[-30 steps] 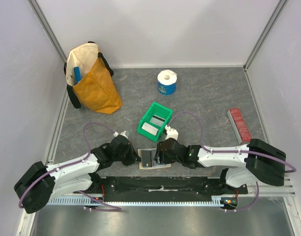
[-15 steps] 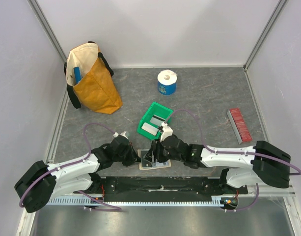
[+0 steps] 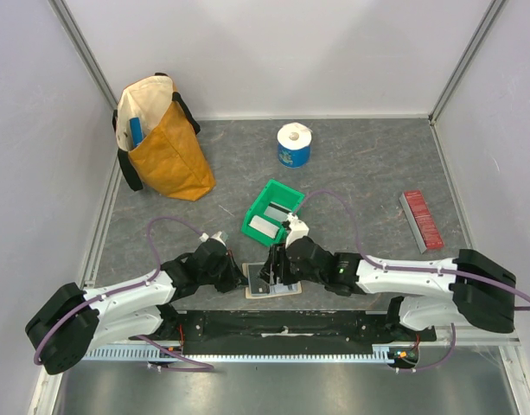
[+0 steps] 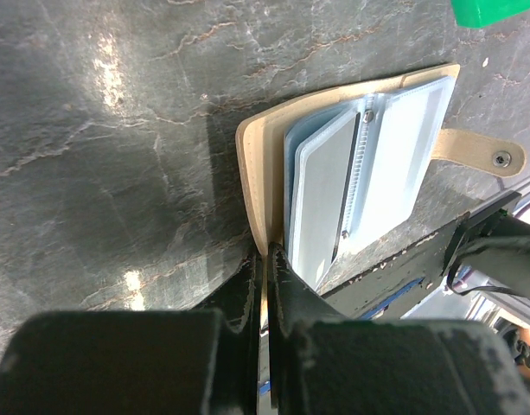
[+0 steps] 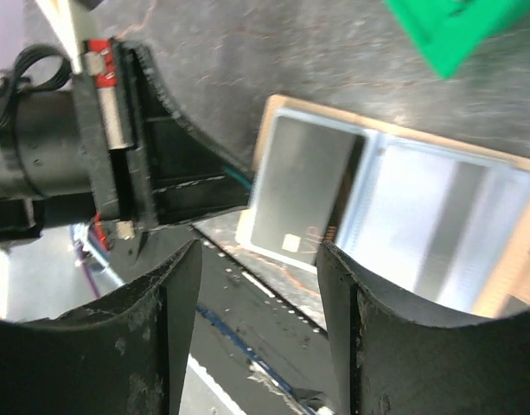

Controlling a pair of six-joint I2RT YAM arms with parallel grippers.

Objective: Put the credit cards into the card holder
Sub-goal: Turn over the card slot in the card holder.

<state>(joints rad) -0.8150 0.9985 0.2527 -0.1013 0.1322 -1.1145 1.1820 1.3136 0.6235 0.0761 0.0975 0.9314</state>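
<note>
The tan card holder (image 4: 256, 173) lies open on the table near the front edge, clear pockets facing up, its closing tab (image 4: 481, 154) at the far side. My left gripper (image 4: 266, 259) is shut on the holder's tan edge. A dark credit card (image 5: 303, 194) with a chip lies at the holder's left clear pocket. My right gripper (image 5: 256, 320) hovers open just above the holder (image 3: 266, 288), nothing between its fingers. Two pale credit cards (image 3: 280, 208) lie in the green bin (image 3: 292, 192).
A yellow and cream bag (image 3: 165, 143) stands at the back left. A white paper roll (image 3: 293, 144) sits at the back centre. A red ridged strip (image 3: 421, 220) lies at the right. The table's front rail (image 3: 282, 328) runs just in front of the holder.
My right gripper has moved left over the holder, the dark card still showing in the top view, and its jaws have spread a little. The left gripper and holder have stayed put.
</note>
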